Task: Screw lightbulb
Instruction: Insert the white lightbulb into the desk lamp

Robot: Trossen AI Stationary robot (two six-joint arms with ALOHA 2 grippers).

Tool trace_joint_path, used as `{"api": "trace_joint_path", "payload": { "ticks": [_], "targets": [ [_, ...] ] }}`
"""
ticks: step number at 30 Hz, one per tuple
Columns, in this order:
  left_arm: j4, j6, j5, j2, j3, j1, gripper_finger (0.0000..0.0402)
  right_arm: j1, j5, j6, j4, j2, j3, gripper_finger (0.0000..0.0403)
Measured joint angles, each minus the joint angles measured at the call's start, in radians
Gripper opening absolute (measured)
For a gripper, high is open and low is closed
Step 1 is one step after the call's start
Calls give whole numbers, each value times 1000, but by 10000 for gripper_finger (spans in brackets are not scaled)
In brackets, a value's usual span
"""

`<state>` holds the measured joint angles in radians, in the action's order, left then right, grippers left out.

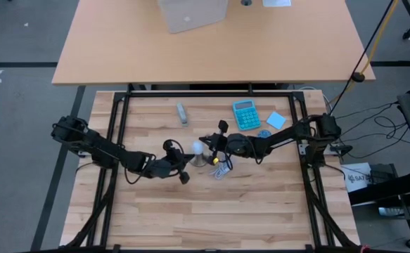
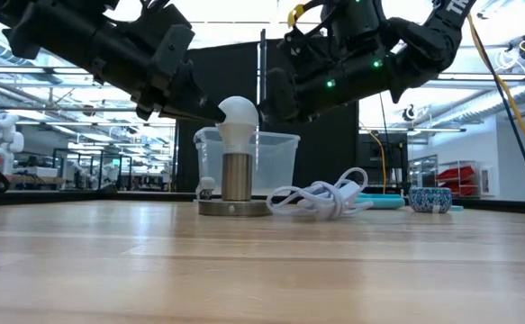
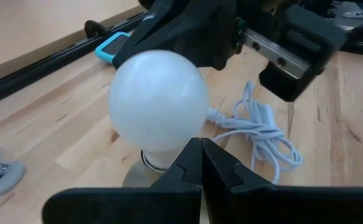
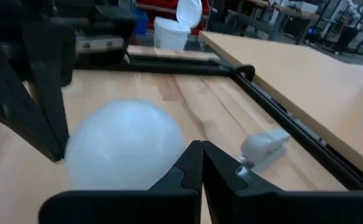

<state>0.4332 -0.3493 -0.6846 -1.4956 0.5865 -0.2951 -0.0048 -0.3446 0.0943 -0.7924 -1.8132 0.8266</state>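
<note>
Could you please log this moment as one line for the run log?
bulb: upright in socket | left claw: shut, beside bulb | right claw: shut, beside bulb | cable: by base

One camera looks straight down, one level across the table (image 1: 261, 204); both wrist cameras closely share the lightbulb (image 3: 158, 102).

One white frosted pear-shaped lightbulb (image 1: 198, 147); one round grey metal socket base (image 2: 233, 207); one white coiled cable (image 2: 321, 198); one turquoise calculator (image 1: 245, 114); one grey stapler (image 1: 182, 113); two dark robot arms.
</note>
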Motion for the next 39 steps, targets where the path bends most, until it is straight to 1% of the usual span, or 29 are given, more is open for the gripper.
{"api": "trace_joint_path", "payload": {
  "ticks": [5, 12, 18, 21, 26, 29, 34, 39],
  "targets": [
    [-5, 1, 0, 0, 0, 10, 0, 2, 6, -4, 3, -2, 0, 0],
    [-37, 14, 0, 1, 0, 21, 0, 33, -32, -5, 27, 1, 1, 0],
    [-83, -5, -27, 1, 0, 21, 0, 61, -52, -24, 35, 3, 1, 0],
    [-118, -36, -61, 0, 0, 25, 0, 74, -51, -34, 34, 3, 1, 0],
    [-161, -87, -146, 0, -1, 33, 0, 98, -48, -36, 38, 4, 1, 0],
    [-173, -115, -166, 0, -2, 49, 0, 109, -30, -49, 54, 2, 1, 0],
    [-163, -122, -152, 1, 1, 67, 0, 123, -26, -58, 105, -3, 0, 0],
    [-170, -122, -137, 2, 1, 55, 0, 126, -66, -69, 143, -2, 0, 0]
  ]
}}
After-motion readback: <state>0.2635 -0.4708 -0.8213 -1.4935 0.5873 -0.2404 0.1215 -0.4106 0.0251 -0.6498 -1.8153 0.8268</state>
